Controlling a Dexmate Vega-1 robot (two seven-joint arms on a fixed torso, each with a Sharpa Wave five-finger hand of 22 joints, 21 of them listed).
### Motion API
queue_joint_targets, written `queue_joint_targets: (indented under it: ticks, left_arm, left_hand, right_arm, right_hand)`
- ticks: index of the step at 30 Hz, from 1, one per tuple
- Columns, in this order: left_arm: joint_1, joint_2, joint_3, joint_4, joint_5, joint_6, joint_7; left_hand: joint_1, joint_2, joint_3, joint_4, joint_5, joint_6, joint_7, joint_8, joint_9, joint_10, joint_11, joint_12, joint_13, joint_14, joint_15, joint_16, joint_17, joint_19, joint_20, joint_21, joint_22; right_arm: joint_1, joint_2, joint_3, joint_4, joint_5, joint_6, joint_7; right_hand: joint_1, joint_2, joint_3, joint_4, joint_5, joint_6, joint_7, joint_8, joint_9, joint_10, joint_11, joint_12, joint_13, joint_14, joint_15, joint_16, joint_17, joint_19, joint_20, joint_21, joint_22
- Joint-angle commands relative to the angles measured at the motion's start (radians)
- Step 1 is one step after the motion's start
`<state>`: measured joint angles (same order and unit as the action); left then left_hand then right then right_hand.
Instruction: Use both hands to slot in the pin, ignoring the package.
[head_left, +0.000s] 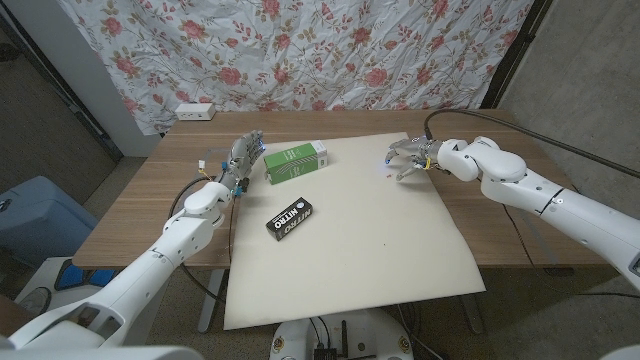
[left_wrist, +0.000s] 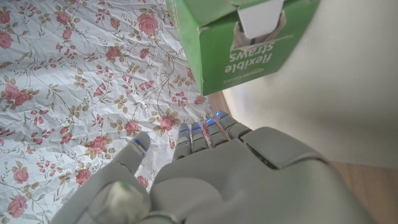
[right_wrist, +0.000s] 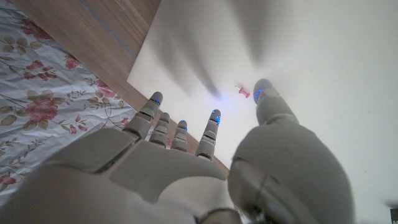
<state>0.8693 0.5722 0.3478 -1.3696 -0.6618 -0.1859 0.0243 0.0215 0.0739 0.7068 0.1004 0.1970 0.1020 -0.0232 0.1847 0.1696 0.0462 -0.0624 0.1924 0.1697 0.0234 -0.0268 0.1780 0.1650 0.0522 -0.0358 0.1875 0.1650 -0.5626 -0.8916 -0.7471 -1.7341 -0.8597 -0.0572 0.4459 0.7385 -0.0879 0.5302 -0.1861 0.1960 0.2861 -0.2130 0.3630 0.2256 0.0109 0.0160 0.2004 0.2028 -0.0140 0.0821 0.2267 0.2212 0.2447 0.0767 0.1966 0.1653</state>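
The pink push pin (right_wrist: 242, 92) lies on the white mat (head_left: 380, 240) near its far right corner, just off the right hand's (head_left: 410, 158) fingertips (right_wrist: 214, 116), untouched; that hand hovers there with fingers spread wide, holding nothing; the left hand (head_left: 242, 158) stands at the mat's far left edge, fingers apart and empty, beside the green box of flexible straws (head_left: 296, 162), which lies near the far edge; a black NITRO package (head_left: 291, 216) lies on the mat's left part, nearer the robot; the mat covers a wooden desk (head_left: 140, 190).

Green box (head_left: 296, 162), black package (head_left: 291, 217), pink pin (right_wrist: 242, 91), cream mat (head_left: 380, 250), rose-patterned curtain (head_left: 300, 50).
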Motion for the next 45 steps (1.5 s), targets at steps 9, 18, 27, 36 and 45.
queue_joint_targets:
  ticks: [9, 18, 27, 36, 45]
  left_arm:
    - [0.023, 0.003, 0.002, -0.019, -0.001, 0.013, 0.016]
    - [0.024, 0.002, 0.004, -0.022, 0.000, 0.017, 0.019]
    - [0.023, 0.002, 0.005, -0.022, -0.001, 0.020, 0.019]
    - [0.025, 0.000, 0.007, -0.022, -0.003, 0.023, 0.018]
    - [0.027, -0.001, 0.007, -0.023, -0.004, 0.023, 0.019]
  left_hand:
    - [0.005, 0.077, 0.006, -0.002, -0.004, 0.008, -0.003, -0.003, 0.002, 0.010, -0.004, -0.001, 0.003, 0.002, -0.004, -0.002, 0.003, 0.006, -0.005, 0.004, 0.005]
    - [0.004, 0.076, 0.008, -0.002, -0.004, 0.008, -0.003, -0.003, 0.003, 0.012, -0.003, -0.001, 0.003, 0.002, -0.005, -0.002, 0.003, 0.006, -0.004, 0.004, 0.005]
    - [0.004, 0.076, 0.008, -0.002, -0.004, 0.010, -0.003, -0.003, 0.003, 0.013, -0.005, -0.001, 0.003, 0.004, -0.003, -0.002, 0.003, 0.006, -0.004, 0.004, 0.005]
    - [0.003, 0.075, 0.009, -0.002, -0.004, 0.010, -0.003, -0.003, 0.003, 0.014, -0.004, -0.001, 0.003, 0.004, -0.004, -0.002, 0.003, 0.007, -0.003, 0.004, 0.005]
    - [0.002, 0.075, 0.009, -0.002, -0.004, 0.012, -0.002, -0.003, 0.003, 0.014, -0.005, -0.002, 0.003, 0.005, -0.003, -0.001, 0.003, 0.008, -0.003, 0.004, 0.006]
  right_arm:
    - [0.018, 0.024, -0.026, 0.039, 0.005, 0.017, -0.010]
    - [0.019, 0.030, -0.034, 0.054, -0.003, 0.019, -0.031]
    - [0.014, 0.033, -0.038, 0.059, -0.013, 0.016, -0.068]
    - [0.005, 0.034, -0.039, 0.069, -0.015, 0.017, -0.102]
    - [-0.003, 0.032, -0.044, 0.085, -0.025, 0.033, -0.156]
  right_hand:
    - [0.018, 0.003, 0.002, 0.010, -0.005, 0.033, 0.000, 0.019, 0.007, 0.014, 0.003, 0.009, 0.001, 0.010, -0.003, 0.012, 0.005, 0.013, 0.002, -0.001, 0.003]
    - [0.027, 0.005, -0.001, 0.013, -0.010, 0.064, 0.000, 0.037, 0.010, 0.027, -0.005, 0.011, 0.001, 0.020, -0.010, 0.017, 0.009, 0.024, -0.002, 0.001, 0.004]
    - [0.048, 0.011, -0.005, 0.014, -0.017, 0.130, -0.001, 0.073, 0.016, 0.051, -0.018, 0.015, 0.001, 0.038, -0.023, 0.025, 0.013, 0.044, -0.010, 0.003, 0.004]
    - [0.078, 0.017, -0.007, 0.012, -0.017, 0.195, -0.002, 0.109, 0.021, 0.074, -0.029, 0.017, 0.001, 0.061, -0.044, 0.035, 0.016, 0.070, -0.023, 0.006, 0.004]
    - [0.102, 0.018, -0.014, 0.012, -0.017, 0.256, -0.004, 0.142, 0.027, 0.105, -0.042, 0.021, 0.000, 0.088, -0.063, 0.046, 0.020, 0.095, -0.030, 0.008, 0.004]
